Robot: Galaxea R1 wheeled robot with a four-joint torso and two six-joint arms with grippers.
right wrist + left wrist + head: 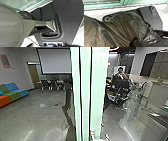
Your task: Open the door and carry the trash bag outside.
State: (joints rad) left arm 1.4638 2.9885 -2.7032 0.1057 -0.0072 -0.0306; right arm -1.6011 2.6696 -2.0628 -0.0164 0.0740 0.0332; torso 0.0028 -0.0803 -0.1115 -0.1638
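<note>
Pale green upright edges of the glass door [85,94] stand very close, from top to bottom through the middle of the head view. The dark, see-through trash bag [121,25] spreads wide in the left wrist view, its folds drawn together at my left gripper [133,40], which is shut on it. Part of the bag [25,15] also shows in the right wrist view, behind the robot's jointed bar. Small pale and reddish shapes lie low beside the door edges; I cannot tell what they are.
A person [120,74] is behind the glass on the right, among dark equipment. On the left are a coloured sofa [15,91], a projection screen [55,60] and several chairs [52,84] by the back wall. Grey floor [42,112] spreads before them.
</note>
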